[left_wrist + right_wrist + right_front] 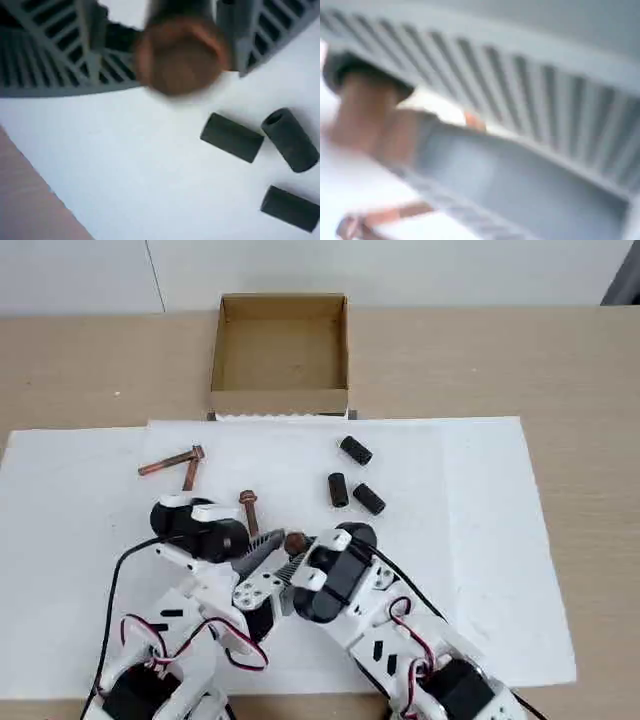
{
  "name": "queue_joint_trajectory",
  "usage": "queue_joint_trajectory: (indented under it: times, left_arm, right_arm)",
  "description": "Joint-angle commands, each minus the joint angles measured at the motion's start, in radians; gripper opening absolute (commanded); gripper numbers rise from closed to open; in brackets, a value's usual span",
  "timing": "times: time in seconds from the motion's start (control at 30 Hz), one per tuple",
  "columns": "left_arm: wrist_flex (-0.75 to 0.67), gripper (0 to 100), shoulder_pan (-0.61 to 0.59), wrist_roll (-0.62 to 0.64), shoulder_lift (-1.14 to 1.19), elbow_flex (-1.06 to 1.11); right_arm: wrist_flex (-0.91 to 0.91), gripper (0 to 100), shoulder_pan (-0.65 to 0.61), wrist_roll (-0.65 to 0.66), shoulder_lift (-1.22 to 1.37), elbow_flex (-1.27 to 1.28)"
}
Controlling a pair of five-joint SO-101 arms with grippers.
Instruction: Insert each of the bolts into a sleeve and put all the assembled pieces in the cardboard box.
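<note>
On the bench point(580, 370), a paper sheet point(470, 560); just behind it, the cardboard box point(280, 400). On the sheet, three sleeves point(338, 490) right of centre, three bolts point(192, 468) to their left. Nearer, between those groups, a fourth bolt point(295, 541).

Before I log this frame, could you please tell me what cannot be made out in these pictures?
- High view: the arms cover the shank of the bolt between them; what grips it is hidden.
- Left wrist view: that bolt is blurred, so whether it is already sleeved is unclear.
- Right wrist view: all blurred; the loose bolts are recognisable, but not in fine detail.
</note>
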Motion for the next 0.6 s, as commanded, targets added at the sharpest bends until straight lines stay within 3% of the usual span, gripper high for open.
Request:
queue_joint_trajectory:
  times: [0.0,0.33,0.5,0.57]
  left_arm:
    - [0.002,17,-0.012,-0.011,-0.005,-0.042]
    - [0.005,17,-0.025,-0.011,-0.005,-0.120]
    - [0.000,0,-0.144,-0.078,-0.008,-0.151]
    - [0.000,2,-0.204,-0.150,-0.009,-0.153]
  right_arm:
    - [-0.025,0.2,-0.007,0.009,-0.004,-0.012]
    - [-0.030,0.2,-0.007,0.006,-0.004,0.003]
    - [-0.024,0.2,-0.005,0.006,-0.004,0.000]
    - [-0.021,0.2,0.012,0.005,-0.004,0.000]
